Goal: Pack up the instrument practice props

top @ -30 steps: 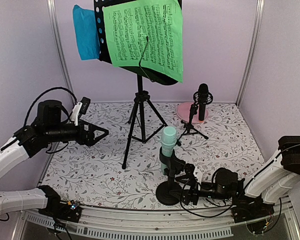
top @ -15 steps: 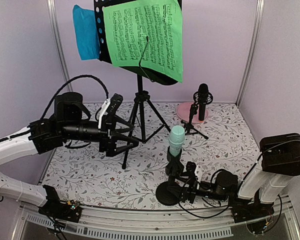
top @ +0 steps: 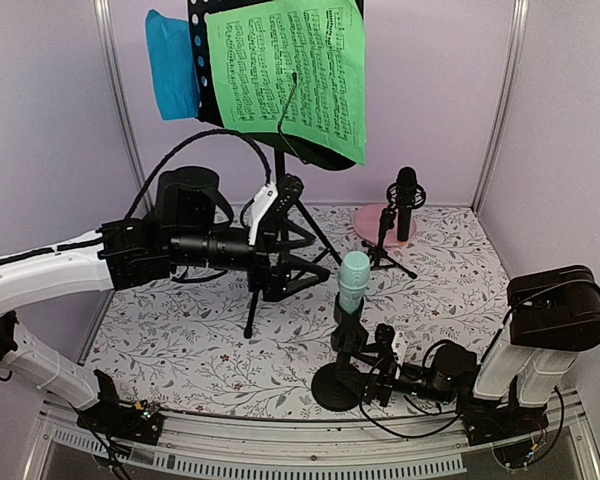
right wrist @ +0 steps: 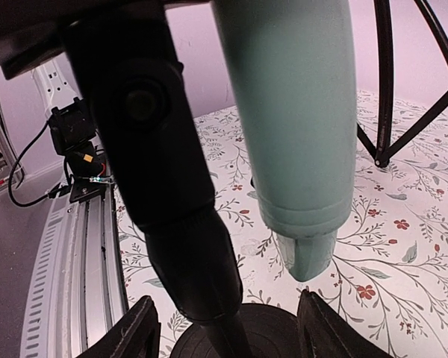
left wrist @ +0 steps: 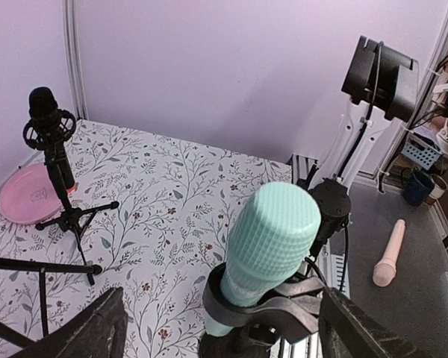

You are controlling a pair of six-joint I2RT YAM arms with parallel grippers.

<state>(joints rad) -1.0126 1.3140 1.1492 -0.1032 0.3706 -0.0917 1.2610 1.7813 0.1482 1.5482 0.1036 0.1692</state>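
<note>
- Here, the mint-green microphone [top: 354, 278] stood upright in its black mic support [top: 337, 385], near the table's near edge, right of centre.
- The left gripper [top: 315, 272] hung released just left of it, jaws spread wide.
- The right gripper [top: 377, 375] straddled the support's stem low down; it was not clenched.
- Probably best: steady the support, close squarely on the microphone body, lift straight up.

Prob. robot lab booth: lilac panel walls [top: 50, 120], alu rail [top: 280, 455].
</note>
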